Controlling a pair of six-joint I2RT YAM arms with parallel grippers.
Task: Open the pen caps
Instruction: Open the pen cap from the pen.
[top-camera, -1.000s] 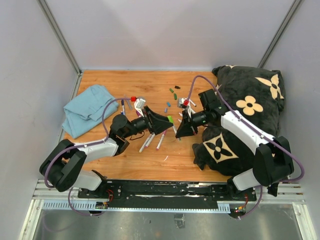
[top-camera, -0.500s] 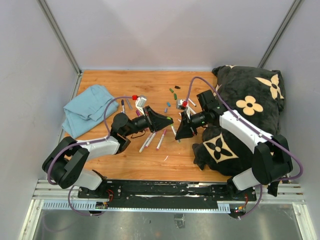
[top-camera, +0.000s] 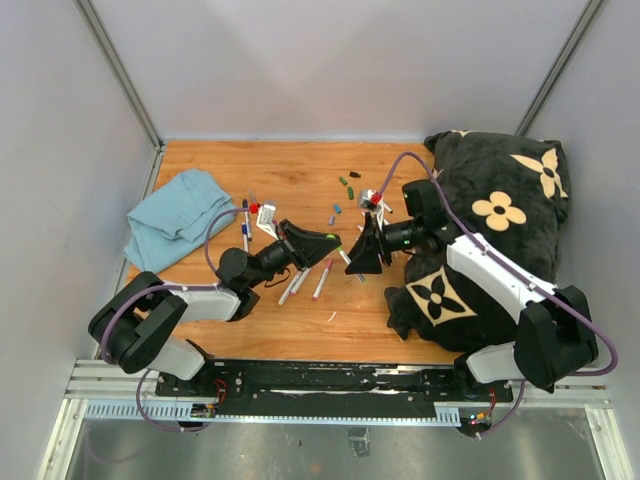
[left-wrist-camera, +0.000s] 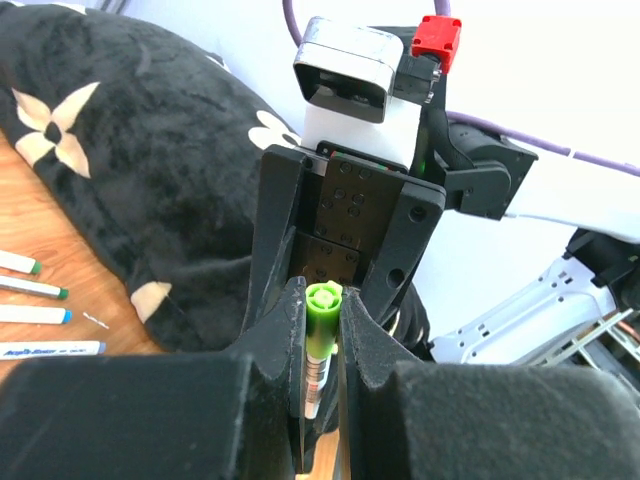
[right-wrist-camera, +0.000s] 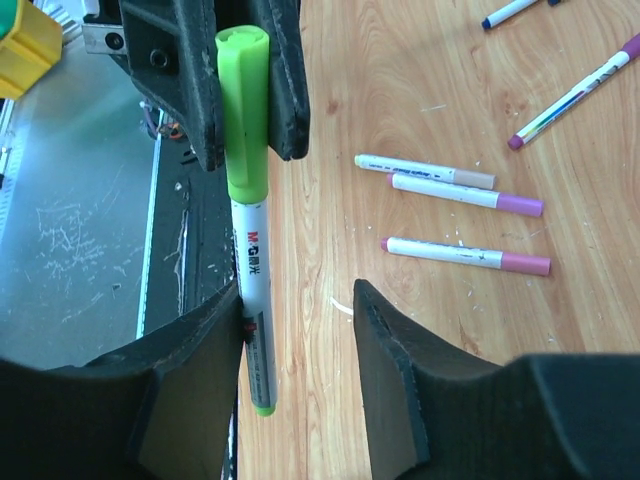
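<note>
Cap (right-wrist-camera: 243, 110): green, on a white pen barrel (right-wrist-camera: 252, 290), held off the table (right-wrist-camera: 420, 90) between the two arms.
Left gripper (right-wrist-camera: 250, 150): fingers closed tight on the cap.
Right gripper (right-wrist-camera: 298, 300): fingers spread, barrel touching one finger, nothing clamped.
Handling: light, stiff, smooth plastic, likely slippery; probably a friction fit.
Hold: best taken on the barrel just below the cap, pulling straight along its length.
</note>
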